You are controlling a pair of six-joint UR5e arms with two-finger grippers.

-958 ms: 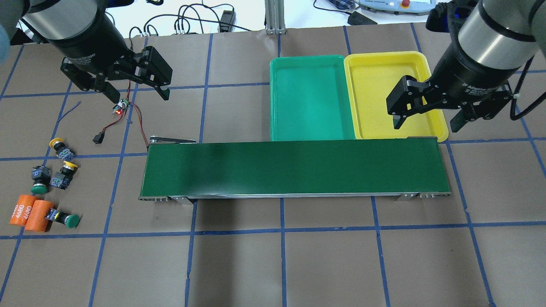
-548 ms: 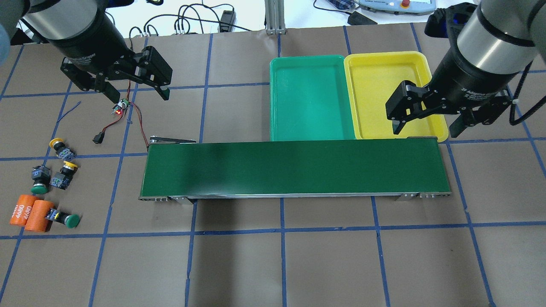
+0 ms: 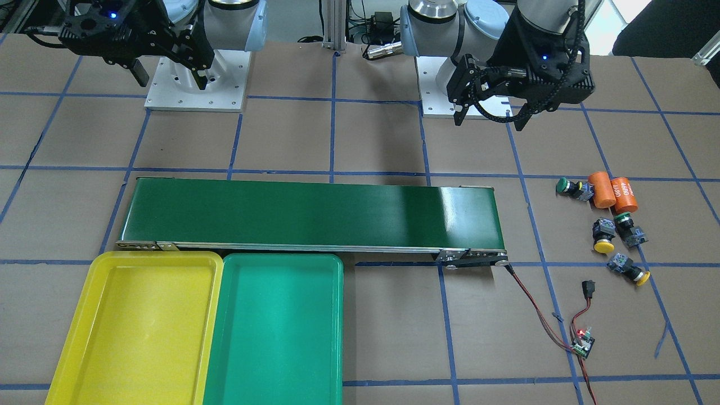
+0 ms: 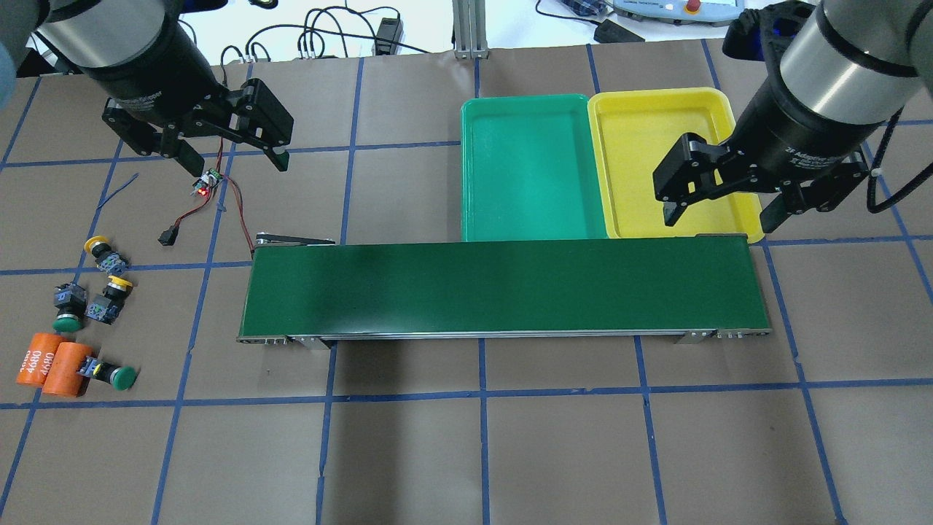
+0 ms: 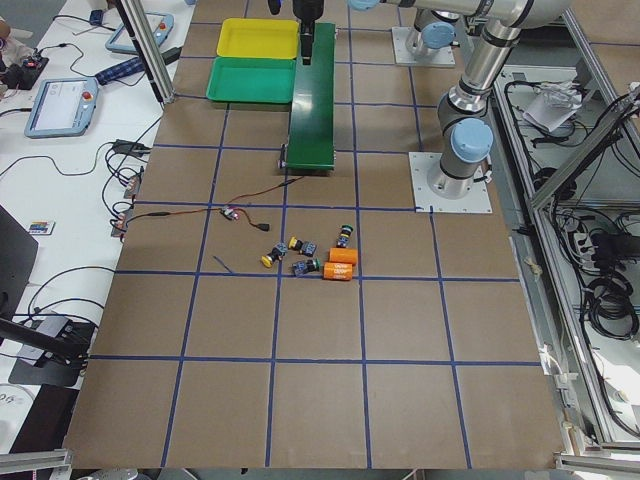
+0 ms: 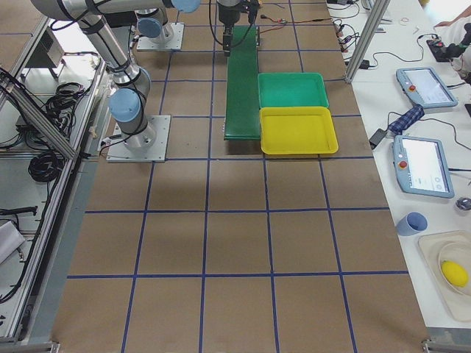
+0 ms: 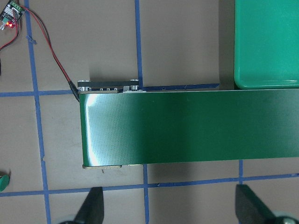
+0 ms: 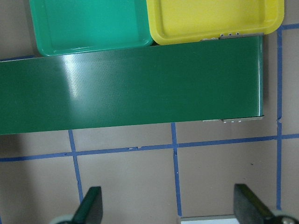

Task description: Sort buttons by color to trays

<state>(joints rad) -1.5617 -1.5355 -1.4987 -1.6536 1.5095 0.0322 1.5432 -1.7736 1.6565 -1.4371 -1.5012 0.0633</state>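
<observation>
Overhead exterior is showing the table (image 4: 466, 452) wearing brown paper with a blue tape grid, and all four buttons (image 4: 108, 297) are sitting loose at its left end beside two orange cylinders (image 4: 55, 364), well apart from the green tray (image 4: 532, 175) and yellow tray (image 4: 641, 146) lying side by side behind the conveyor belt's (image 4: 503, 292) right half. Left gripper (image 4: 237, 164) is hanging spread wide high above the conveyor belt's left part, right gripper (image 4: 720, 217) is hovering spread wide high over the belt's right half, both empty. Side benches are carrying teach pendants (image 6: 423, 165) and cables.
</observation>
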